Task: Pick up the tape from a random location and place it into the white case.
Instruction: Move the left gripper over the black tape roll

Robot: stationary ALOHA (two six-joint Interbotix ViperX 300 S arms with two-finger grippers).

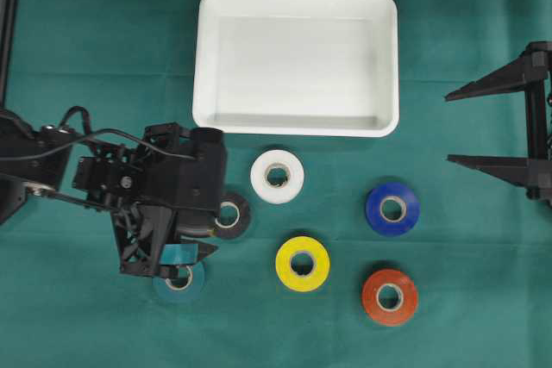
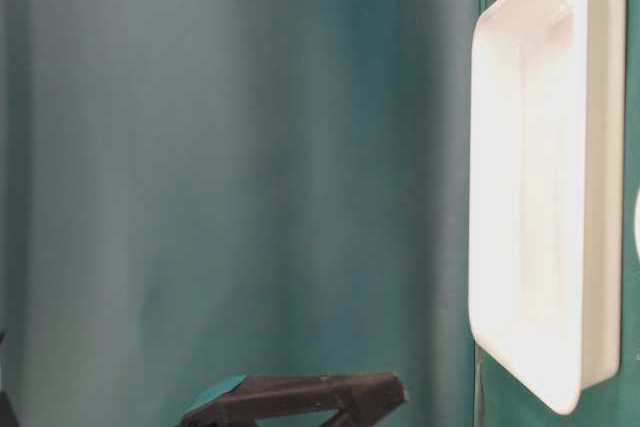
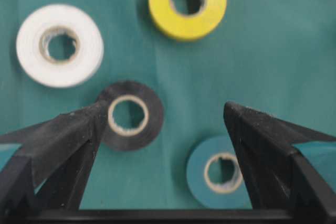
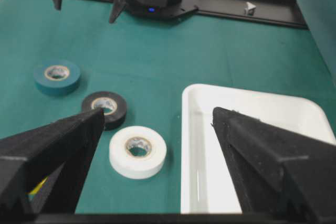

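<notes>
- The left tool (image 1: 184,258) hangs with its jaws wide apart and holding nothing, above both the black tape roll (image 1: 231,215) and the teal tape roll (image 1: 181,279). These two lie near each other, so one jaw could come down on the wrong roll or nudge it aside.
- In the left wrist view the black roll (image 3: 129,115) sits by one jaw and the teal roll (image 3: 219,172) by the other; neither is centred, so a straight descent would likely pinch an edge and skid the roll.
- The right tool (image 1: 461,127) waits spread and bare, to the right of the white case (image 1: 297,3).
- The white case is empty, a shallow, glossy moulded tray with rounded corners; a roll dropped on its raised rim could bounce out.
- All tapes lie flat on the bench below the case: white (image 1: 277,176), yellow (image 1: 303,263), blue (image 1: 392,208), orange-red (image 1: 389,296), black and teal, smooth rings with pale card cores.
- The green cloth (image 1: 483,316) covering the bench looks soft, faintly creased.
</notes>
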